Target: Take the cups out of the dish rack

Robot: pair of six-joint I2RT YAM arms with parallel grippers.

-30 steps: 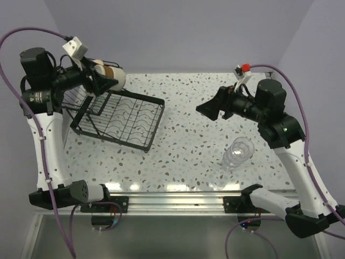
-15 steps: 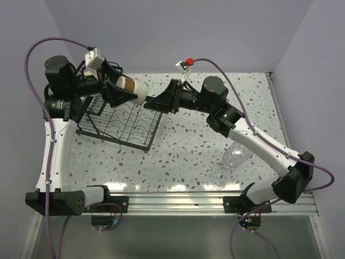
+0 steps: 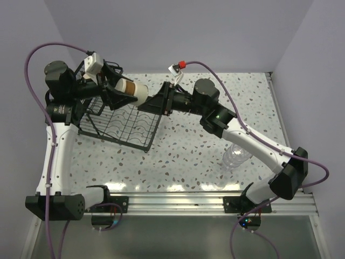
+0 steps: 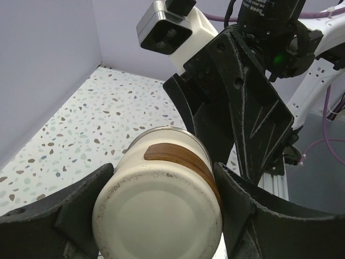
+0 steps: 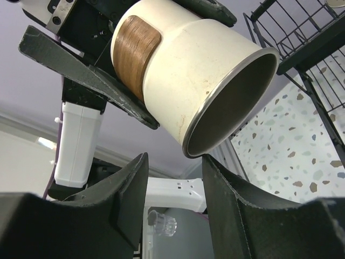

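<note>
The right arm has swung from the right side of the table across to the left, so the right gripper (image 3: 145, 105) now points at the cream cup (image 3: 139, 91). The cup's open rim sits just above the gap between its fingertips (image 5: 132, 183); a second ago the two were well apart. Its jaws have narrowed yet stand apart. The left gripper (image 3: 122, 89), clamped on the cup's brown-banded base, has carried it rightwards and turned its mouth towards the right gripper
</note>
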